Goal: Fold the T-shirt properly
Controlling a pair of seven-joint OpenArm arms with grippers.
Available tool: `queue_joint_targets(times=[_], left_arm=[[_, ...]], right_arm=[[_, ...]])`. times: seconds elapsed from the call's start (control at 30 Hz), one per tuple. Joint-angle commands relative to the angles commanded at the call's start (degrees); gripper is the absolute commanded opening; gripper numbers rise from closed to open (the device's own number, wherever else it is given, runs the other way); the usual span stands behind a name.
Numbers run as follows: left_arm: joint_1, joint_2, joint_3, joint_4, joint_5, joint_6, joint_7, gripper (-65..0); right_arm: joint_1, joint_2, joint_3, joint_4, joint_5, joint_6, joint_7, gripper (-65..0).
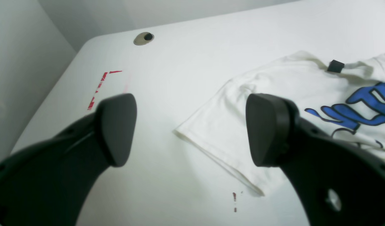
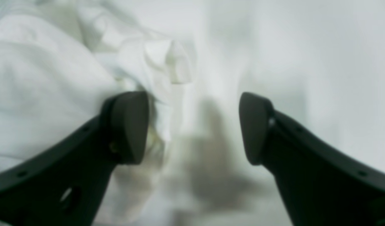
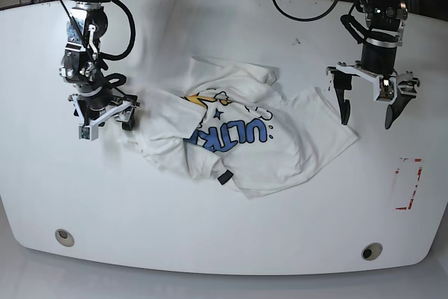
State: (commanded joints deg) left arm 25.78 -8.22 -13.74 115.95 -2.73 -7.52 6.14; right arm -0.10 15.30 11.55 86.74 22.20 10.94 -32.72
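Note:
The white T-shirt (image 3: 280,152) lies crumpled and face up mid-table, showing blue lettering (image 3: 227,136), a yellow patch (image 3: 203,101) and a dark neck label (image 3: 224,178). My left gripper (image 3: 367,120) hangs open just off the shirt's right sleeve. In the left wrist view that gripper (image 1: 192,131) frames the sleeve hem corner (image 1: 180,131), with the T-shirt (image 1: 274,84) and its label (image 1: 335,66) beyond. My right gripper (image 3: 106,127) is open at the shirt's left edge. In the right wrist view, blurred, the right gripper (image 2: 192,128) has one finger (image 2: 129,128) against bunched T-shirt fabric (image 2: 48,81).
Red tape marks (image 3: 408,185) sit on the white table (image 3: 210,243) near its right edge, also seen as red tape marks (image 1: 100,86) in the left wrist view. Cable grommets (image 3: 372,251) (image 3: 64,237) lie near the front corners. Cables hang behind the back edge.

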Motion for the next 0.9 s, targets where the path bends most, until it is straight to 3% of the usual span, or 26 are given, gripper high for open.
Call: queue_joint_targets(times=[0.33, 0.4, 0.53, 0.73, 0.9], left_arm=[[1.61, 0.35, -0.43, -0.21, -0.16, -0.35, 0.00, -13.5], [1.66, 0.59, -0.48, 0.04, -0.15, -0.42, 0.18, -13.4], [1.94, 0.64, -0.60, 0.36, -0.05, -0.47, 0.35, -13.3], [1.53, 0.48, -0.04, 0.37, 0.05, -0.36, 0.75, -13.1], [1.36, 0.33, -0.22, -0.26, 0.18, -0.08, 1.06, -13.2]], right_arm=[[1.42, 1.54, -3.06, -0.64, 0.09, -0.67, 0.44, -12.3], [2.60, 2.16, -4.61, -0.88, 0.05, -0.42, 1.06, -7.8], [3.07, 2.30, -5.26, -0.85, 0.05, 0.09, 1.57, -4.9], [3.79, 1.73, -5.79, -1.04, 0.15, 2.37, 2.29, -1.6], [5.63, 0.76, -8.01, -1.94, 0.05, 2.01, 2.85, -1.6]])
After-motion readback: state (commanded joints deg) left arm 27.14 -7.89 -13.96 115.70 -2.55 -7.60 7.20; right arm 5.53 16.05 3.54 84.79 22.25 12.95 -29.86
